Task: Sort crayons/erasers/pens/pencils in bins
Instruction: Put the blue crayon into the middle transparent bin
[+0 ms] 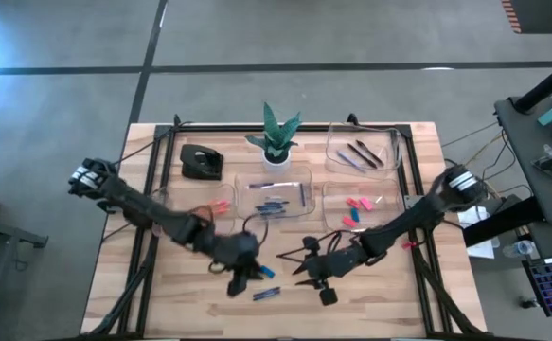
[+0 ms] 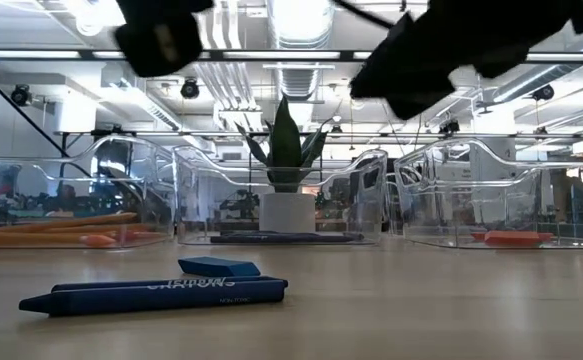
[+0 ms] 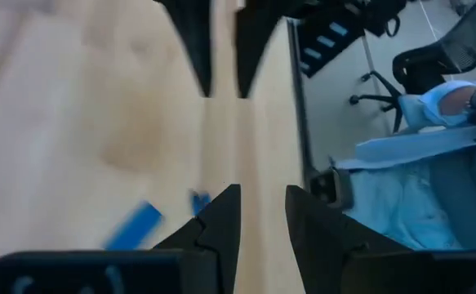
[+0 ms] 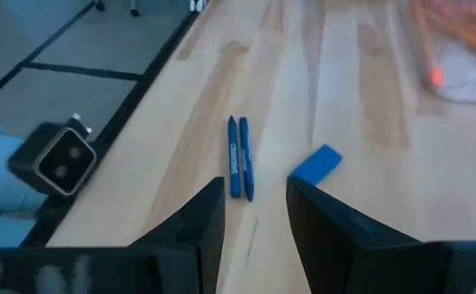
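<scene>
Two blue crayons [image 4: 239, 157] lie side by side on the table near its front edge, with a blue eraser [image 4: 316, 163] flat beside them. My right gripper [image 4: 255, 200] hangs open above the table, just short of the crayons. My left gripper [image 3: 262, 208] is open and holds nothing, over bare wood next to the eraser [image 3: 134, 226]. In the high view the two grippers [image 1: 249, 277] [image 1: 293, 263] face each other over the crayons [image 1: 264, 294]. Four clear bins hold pencils [image 2: 51, 230], crayons [image 1: 276, 194], erasers [image 1: 356, 210] and pens [image 1: 363, 152].
A potted plant [image 1: 276, 137] and a black desk object [image 1: 200, 163] stand at the back of the table, behind the bins. A small camera box [image 4: 62, 155] sits at the front edge close to the crayons. Bare wood lies at the front left and front right.
</scene>
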